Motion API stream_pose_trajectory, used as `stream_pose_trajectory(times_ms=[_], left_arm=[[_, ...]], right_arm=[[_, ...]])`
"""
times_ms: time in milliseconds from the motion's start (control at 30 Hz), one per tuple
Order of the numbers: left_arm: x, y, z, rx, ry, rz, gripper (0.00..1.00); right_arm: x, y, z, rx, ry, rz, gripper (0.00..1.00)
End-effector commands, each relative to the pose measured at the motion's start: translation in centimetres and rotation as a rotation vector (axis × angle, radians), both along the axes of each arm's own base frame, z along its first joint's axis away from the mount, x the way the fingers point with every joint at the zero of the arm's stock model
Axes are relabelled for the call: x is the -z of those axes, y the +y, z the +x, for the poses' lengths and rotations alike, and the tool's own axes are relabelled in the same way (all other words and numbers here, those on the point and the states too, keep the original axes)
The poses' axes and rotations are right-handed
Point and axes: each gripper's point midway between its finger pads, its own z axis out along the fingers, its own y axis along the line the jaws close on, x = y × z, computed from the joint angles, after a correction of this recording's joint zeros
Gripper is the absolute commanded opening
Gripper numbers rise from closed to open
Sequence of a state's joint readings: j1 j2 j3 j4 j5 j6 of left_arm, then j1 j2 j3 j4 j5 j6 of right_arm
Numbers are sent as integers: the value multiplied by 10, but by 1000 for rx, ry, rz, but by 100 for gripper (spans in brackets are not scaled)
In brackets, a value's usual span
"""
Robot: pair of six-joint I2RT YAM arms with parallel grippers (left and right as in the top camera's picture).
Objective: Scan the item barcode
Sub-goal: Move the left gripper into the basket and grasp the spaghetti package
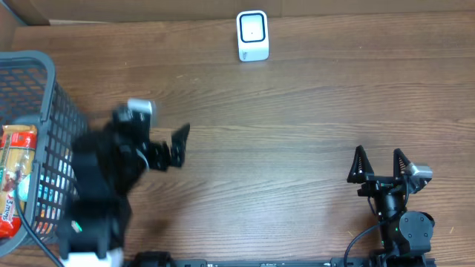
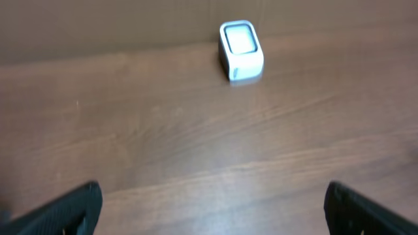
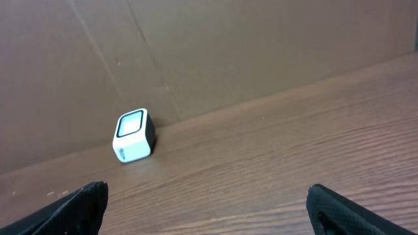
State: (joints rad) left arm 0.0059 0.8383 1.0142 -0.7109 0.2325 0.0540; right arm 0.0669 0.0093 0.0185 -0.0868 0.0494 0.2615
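Two grippers, both empty. Left gripper (image 1: 172,147): jaws spread wide with nothing between them, hanging over bare table (image 1: 297,126) just beside the basket (image 1: 44,61). Its arm shows blurred from above. Right gripper (image 1: 378,157): jaws likewise released, low at the front right, well apart from everything.

One scanner (image 1: 252,35): white, upright at the far edge against the cardboard wall (image 3: 196,52), window tilted up and forward. Nothing blocks it.

One basket: grey mesh, far left. Contents: packets, the plainest an orange-and-red packet (image 1: 16,174) lying along the left side. Others lie beneath it, too hidden to list. No barcode shows from where I stand.

Status, as I judge it: nothing picked yet. The item lies in the basket, well apart from the scanner.

Risks noted:
- Open fingers catch the mesh wall or rim going in, and the basket tips or drags.
- Packet looks soft and glossy; a pinch at one end may let it sag, slip or fold over its code.
- Two packets come up together, since they lie stacked.
- Barcode side unknown; shown wrong face or crumpled, the scanner reads nothing.
- Long carry across the table; a loose grip drops it short.
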Motion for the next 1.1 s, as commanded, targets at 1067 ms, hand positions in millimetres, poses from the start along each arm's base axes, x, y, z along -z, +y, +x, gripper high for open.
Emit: stream_pose_trajectory(times_ms=[1067], left_arm=[[-93, 304, 14, -1056, 165, -96, 93]], right_arm=[[3, 1, 0, -6, 0, -3, 100]])
